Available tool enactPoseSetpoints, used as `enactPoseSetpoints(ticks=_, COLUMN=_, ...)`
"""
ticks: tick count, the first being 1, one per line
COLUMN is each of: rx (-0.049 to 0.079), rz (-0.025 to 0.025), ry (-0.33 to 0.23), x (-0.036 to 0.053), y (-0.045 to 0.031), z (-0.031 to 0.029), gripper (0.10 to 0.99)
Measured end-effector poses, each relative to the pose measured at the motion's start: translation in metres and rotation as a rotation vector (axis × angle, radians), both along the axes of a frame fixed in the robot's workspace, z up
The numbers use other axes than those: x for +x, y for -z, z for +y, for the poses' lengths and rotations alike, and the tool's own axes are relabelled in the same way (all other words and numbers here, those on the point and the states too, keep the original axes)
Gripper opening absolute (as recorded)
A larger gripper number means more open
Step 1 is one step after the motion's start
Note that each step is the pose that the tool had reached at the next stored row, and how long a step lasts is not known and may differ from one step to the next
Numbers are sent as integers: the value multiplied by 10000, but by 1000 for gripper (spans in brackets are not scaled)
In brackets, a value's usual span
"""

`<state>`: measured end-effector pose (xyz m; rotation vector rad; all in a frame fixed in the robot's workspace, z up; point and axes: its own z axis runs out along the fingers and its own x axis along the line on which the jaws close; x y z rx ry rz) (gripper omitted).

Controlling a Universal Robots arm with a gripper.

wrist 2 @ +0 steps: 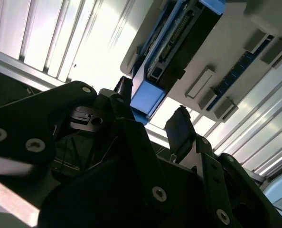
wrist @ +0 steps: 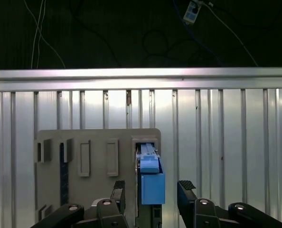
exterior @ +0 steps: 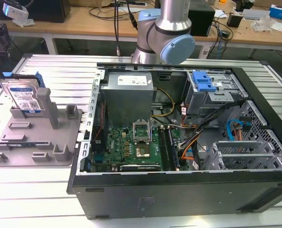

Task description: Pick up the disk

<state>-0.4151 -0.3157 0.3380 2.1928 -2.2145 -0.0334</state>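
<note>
The disk [exterior: 23, 97] stands on edge in the grey fixture plate [exterior: 36, 142] at the exterior view's left, its white-and-blue label facing the camera. In the first wrist view I look down on the disk's blue edge frame [wrist: 153, 183], which lines up with the gap of my gripper [wrist: 152, 189]. The two dark fingers [wrist: 186, 187] stand apart on either side of it, well above it. The second wrist view shows the disk [wrist 2: 179, 38] edge-on beyond the open gripper [wrist 2: 153, 111]. Nothing is held.
An open computer case [exterior: 179, 142] with a motherboard, cables and a blue drive-bay latch [exterior: 202, 81] sits to the exterior view's right of the fixture. Upright grey posts [exterior: 45, 107] stand beside the disk. The ribbed metal table [exterior: 51, 80] lies under everything. The arm [exterior: 167, 33] rises behind the case.
</note>
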Motion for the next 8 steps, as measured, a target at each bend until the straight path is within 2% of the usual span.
enactPoseSetpoints(ticks=8, rx=0, rz=0, ry=-66, x=-4, y=83, z=-1, gripper=557)
